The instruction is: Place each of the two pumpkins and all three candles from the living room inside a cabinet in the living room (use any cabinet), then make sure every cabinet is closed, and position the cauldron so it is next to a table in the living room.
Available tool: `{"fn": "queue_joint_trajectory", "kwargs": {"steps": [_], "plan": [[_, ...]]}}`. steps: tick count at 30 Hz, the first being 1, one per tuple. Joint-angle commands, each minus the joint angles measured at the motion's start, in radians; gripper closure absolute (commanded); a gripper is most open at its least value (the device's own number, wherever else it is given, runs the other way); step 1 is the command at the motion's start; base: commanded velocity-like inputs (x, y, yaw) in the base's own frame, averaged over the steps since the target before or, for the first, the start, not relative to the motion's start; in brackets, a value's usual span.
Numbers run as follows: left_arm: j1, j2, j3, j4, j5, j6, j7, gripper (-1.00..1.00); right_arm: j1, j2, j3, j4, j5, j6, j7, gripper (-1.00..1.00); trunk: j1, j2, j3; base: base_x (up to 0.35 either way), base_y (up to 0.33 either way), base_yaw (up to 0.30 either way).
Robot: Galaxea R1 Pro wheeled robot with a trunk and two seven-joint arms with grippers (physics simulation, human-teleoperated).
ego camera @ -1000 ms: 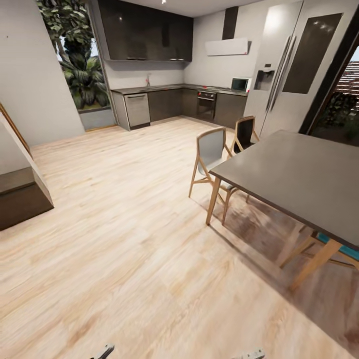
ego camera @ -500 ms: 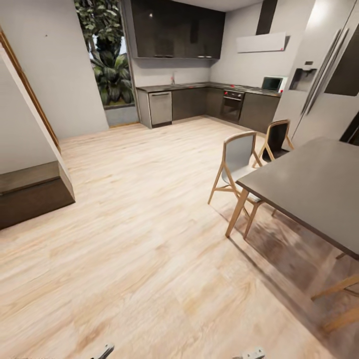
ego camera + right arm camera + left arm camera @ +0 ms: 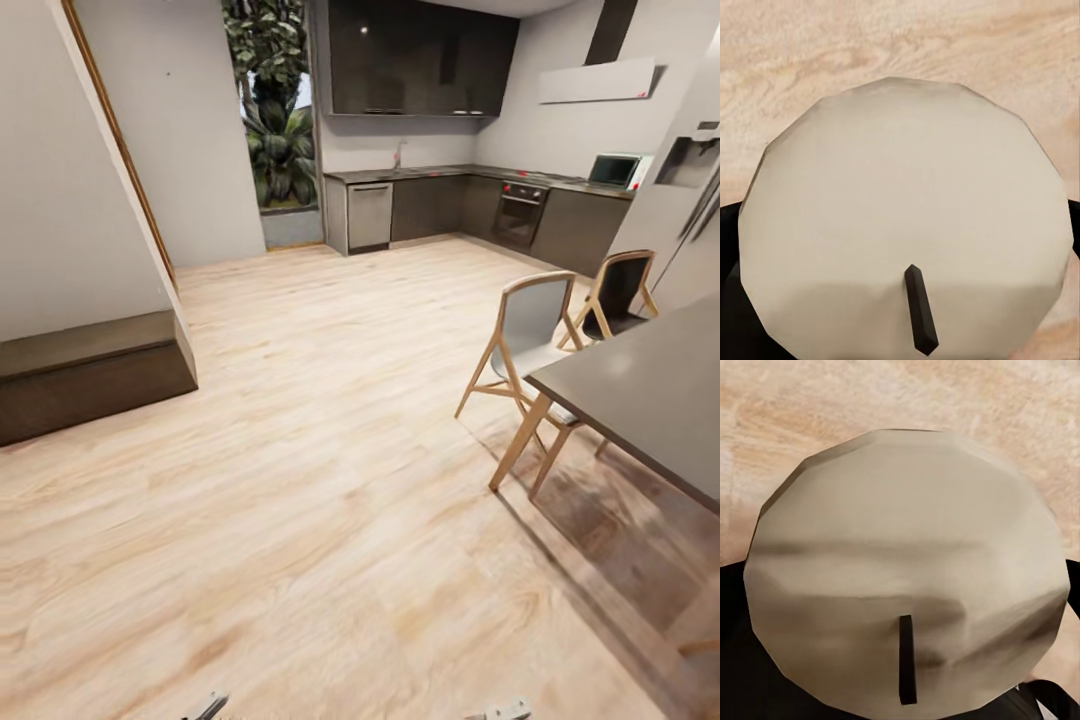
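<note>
Here, two candles, left candle (image 3: 907,577), right candle (image 3: 907,210), two chairs (image 3: 530,330).

The head camera looks forward and down from standing height across the pale wood plank floor (image 3: 300,480) toward the far kitchen. Each wrist camera faces down, very near a pale beige faceted candle (image 3: 907,577) (image 3: 907,217), sharing that floor.

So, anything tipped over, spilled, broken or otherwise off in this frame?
Nothing stands out. The wooden floor shows no spill or debris, and both chairs stand upright by the dark dining table. The kitchen cupboards look shut. Each wrist camera looks down on a pale candle with an upright wick, seemingly carried in the fingers.
</note>
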Motion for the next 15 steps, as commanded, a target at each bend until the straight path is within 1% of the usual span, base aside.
{"fn": "queue_joint_trajectory", "kwargs": {"steps": [1, 12, 15], "plan": [[0.000, 0.000, 0.000, 0.000, -0.001, 0.001, 0.000, 1.00, 0.000, 0.000, 0.000, 0.000, -0.004, 0.000, 0.002, 1.00, 0.000, 0.000, 0.000, 0.000, 0.000, 0.289], [0.000, 0.000, 0.000, 0.001, 0.000, 0.000, 0.000, 1.00, 0.000, 0.000, 0.000, 0.000, -0.004, 0.000, 0.002, 1.00, 0.000, 0.000, 0.000, 0.000, 0.000, 0.289], [0.000, 0.000, 0.000, 0.001, 0.000, 0.000, 0.000, 1.00, 0.001, 0.000, 0.000, 0.000, -0.004, 0.000, 0.002, 1.00, 0.000, 0.000, 0.000, 0.000, -0.043, 0.289]]}}
